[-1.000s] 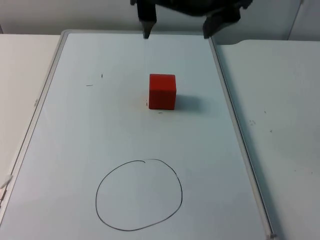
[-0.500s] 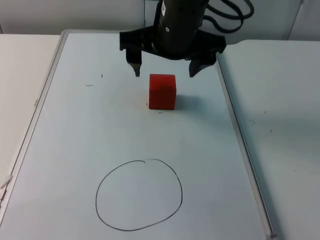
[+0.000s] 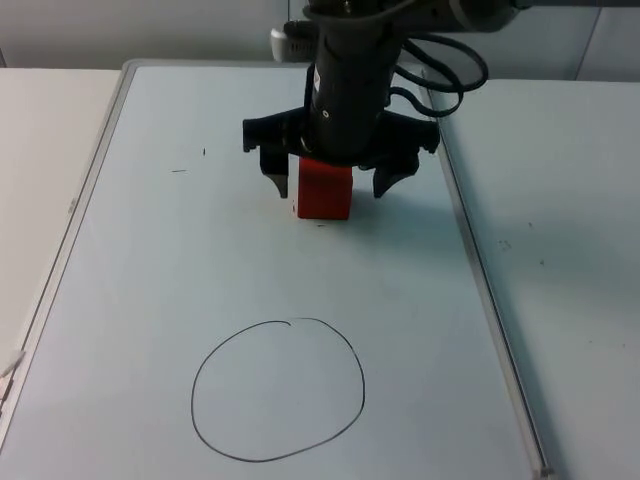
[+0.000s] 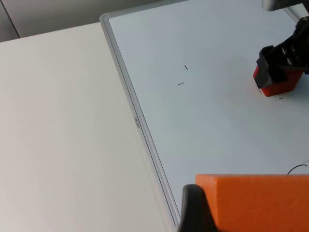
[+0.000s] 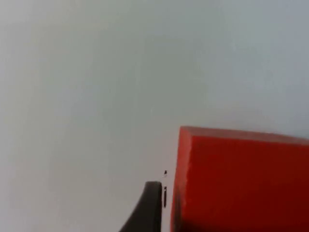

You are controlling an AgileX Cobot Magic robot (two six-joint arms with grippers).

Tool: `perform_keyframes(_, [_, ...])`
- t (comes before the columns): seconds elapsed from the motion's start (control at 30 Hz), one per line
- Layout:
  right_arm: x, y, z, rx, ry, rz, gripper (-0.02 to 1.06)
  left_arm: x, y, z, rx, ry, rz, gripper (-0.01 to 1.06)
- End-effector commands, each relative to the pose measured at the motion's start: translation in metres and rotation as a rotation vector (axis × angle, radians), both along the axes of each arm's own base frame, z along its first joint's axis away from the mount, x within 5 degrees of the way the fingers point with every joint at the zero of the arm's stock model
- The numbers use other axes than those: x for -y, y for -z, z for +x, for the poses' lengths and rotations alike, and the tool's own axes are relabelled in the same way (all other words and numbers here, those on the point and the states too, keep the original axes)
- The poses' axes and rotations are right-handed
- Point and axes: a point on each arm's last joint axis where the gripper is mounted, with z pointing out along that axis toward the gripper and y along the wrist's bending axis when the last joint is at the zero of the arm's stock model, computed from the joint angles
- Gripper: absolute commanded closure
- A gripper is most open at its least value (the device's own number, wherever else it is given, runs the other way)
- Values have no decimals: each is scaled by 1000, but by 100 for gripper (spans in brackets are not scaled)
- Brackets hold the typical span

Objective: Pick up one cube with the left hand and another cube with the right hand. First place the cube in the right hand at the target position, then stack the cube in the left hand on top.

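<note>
The right gripper (image 3: 329, 185) is standing with jaws wide, straddling the red cube (image 3: 325, 190) far on the surface. The left gripper (image 4: 193, 212) is holding an orange cube (image 4: 256, 200). Next, I judge, the jaws must close, then lift toward the drawn circle (image 3: 278, 390).

Right gripper (image 3: 330, 185) straddles the red cube (image 3: 324, 197), fingers wide, gaps either side. Worktop (image 3: 150, 260) toward the drawn circle (image 3: 278, 390) lies unobstructed.
</note>
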Motion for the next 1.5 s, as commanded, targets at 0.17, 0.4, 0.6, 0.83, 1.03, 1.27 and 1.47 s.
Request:
perform_keyframes(0.17, [2,-3,5,23,10,23,45,1,-1,-1,18,8,-14,93])
perform_keyframes(0.4, [1,-18,3,40,-59,2,101,1,2,0,17,9,-12,93])
perform_keyframes(0.6, [7,-87,-4,147,-189,-2,105,1,2,0,19,9,-6,93])
perform_keyframes(0.83, [30,-199,-35,305,-311,-4,105,0,2,0,19,8,-2,93])
perform_keyframes(1.03, [58,-282,-81,408,-446,-2,105,0,2,0,24,8,8,93])
perform_keyframes(1.27, [93,-356,-149,518,-585,92,105,-1,1,0,28,7,19,93])
perform_keyframes(1.47, [128,-360,-198,563,-607,93,105,-1,1,0,29,7,22,93])
